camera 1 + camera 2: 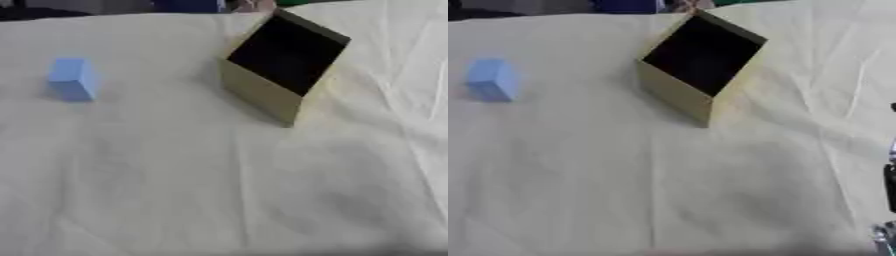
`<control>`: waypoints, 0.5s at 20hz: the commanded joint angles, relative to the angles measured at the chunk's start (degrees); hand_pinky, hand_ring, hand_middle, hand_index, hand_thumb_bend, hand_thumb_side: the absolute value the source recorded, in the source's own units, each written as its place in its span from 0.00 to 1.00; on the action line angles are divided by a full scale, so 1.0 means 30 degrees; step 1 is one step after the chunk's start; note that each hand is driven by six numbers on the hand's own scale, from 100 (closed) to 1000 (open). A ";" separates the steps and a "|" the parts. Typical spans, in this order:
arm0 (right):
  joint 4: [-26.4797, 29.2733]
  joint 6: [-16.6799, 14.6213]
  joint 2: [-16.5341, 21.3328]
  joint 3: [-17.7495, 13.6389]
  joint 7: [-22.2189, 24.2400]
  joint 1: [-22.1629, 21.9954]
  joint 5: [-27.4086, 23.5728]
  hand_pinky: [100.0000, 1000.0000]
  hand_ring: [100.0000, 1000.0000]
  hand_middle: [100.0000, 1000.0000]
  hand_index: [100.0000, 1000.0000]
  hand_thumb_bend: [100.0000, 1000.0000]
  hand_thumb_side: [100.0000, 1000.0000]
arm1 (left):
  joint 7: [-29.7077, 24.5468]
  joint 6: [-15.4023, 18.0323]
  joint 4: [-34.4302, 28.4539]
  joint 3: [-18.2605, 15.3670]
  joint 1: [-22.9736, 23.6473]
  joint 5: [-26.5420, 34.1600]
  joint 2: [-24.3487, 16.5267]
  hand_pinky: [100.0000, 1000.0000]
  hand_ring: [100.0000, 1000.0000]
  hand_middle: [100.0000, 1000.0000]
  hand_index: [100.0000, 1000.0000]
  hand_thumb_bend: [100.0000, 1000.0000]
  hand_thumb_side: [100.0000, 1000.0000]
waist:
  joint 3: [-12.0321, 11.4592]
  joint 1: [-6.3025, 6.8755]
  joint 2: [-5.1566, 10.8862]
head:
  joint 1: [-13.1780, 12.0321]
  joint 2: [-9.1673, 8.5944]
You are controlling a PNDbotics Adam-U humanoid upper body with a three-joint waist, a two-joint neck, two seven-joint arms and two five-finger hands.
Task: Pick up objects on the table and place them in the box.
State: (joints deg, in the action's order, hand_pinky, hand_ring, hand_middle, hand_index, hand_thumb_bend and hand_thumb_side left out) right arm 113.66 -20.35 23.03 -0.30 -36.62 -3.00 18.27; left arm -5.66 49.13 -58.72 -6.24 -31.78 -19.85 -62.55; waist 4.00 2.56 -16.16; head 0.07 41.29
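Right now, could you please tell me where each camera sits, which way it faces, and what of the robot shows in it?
Left eye view: in the head, looking down at the cloth-covered table, with the blue block at left and the open box further back; nothing of the robot shows.
Right eye view: beside it in the head, same downward look; only dark and silver robot parts show at the right edge, too little to tell what they are.
Both share the block, box and table, shifted slightly sideways.
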 commanded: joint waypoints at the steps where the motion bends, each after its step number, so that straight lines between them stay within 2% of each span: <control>1: 0.0309 -0.0043 0.0521 -0.0006 0.0111 0.0062 -0.0001 0.62 0.80 0.60 0.71 0.00 0.80 | -0.0963 0.0792 0.1223 0.0244 -0.1232 -0.0638 -0.0579 0.93 0.90 0.84 0.95 0.31 0.83 | 0.0012 0.0021 0.0406 | 0.0000 -0.0023; 3: 0.0309 -0.0062 0.0551 0.0034 0.0170 0.0083 -0.0038 0.62 0.80 0.60 0.71 0.00 0.80 | -0.1566 0.0908 0.1900 0.0405 -0.2151 -0.0923 -0.0269 0.93 0.91 0.84 0.95 0.30 0.81 | 0.0024 0.0006 0.0413 | 0.0008 -0.0058; 5: 0.0309 -0.0086 0.0573 0.0070 0.0226 0.0095 -0.0069 0.62 0.80 0.60 0.71 0.00 0.80 | -0.2188 0.0936 0.2501 0.0521 -0.3065 -0.1152 0.0072 0.93 0.91 0.84 0.96 0.36 0.79 | 0.0048 -0.0017 0.0413 | -0.0001 -0.0098; 10: 0.0309 -0.0103 0.0585 0.0151 0.0343 0.0124 -0.0136 0.62 0.80 0.60 0.71 0.00 0.80 | -0.3723 0.0945 0.3970 0.0725 -0.5139 -0.1991 0.1018 0.94 0.92 0.86 0.97 0.37 0.82 | 0.0105 -0.0038 0.0406 | -0.0050 -0.0183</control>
State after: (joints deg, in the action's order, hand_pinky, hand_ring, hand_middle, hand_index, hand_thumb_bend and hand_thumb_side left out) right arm 113.66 -20.63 23.27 0.25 -35.78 -2.97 18.11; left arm -13.59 49.78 -47.41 -3.96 -46.05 -25.13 -58.19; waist 4.30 2.43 -15.94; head 0.08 41.23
